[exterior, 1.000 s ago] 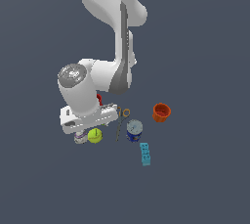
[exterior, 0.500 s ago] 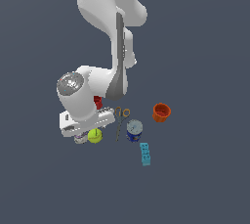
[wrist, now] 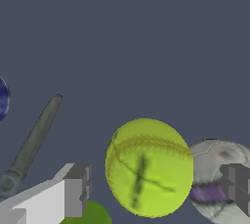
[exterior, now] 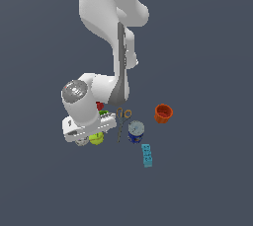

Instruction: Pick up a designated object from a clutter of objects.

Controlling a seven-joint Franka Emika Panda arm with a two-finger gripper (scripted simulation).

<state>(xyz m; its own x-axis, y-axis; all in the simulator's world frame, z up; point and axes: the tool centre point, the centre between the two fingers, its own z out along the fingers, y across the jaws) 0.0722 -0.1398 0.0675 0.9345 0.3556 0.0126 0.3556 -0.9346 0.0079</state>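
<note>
yellow-green ball [wrist: 149, 168] sits between open jaws

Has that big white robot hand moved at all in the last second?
Yes. Judged against the orange cup, which stayed put, the gripper has drifted slightly lower in the exterior view, its open fingers now flanking the yellow-green ball.

Robot arm [exterior: 116, 32]: 1 | balls: 2, one yellow-green ball [wrist: 149, 167], one white-and-purple ball [wrist: 215, 184] | orange cup [exterior: 163, 113]: 1 | blue can [exterior: 136, 131]: 1 | scissors [exterior: 121, 121]: 1 pair | cyan block [exterior: 147, 155]: 1 | red item [exterior: 100, 105]: 1, partly hidden
</note>
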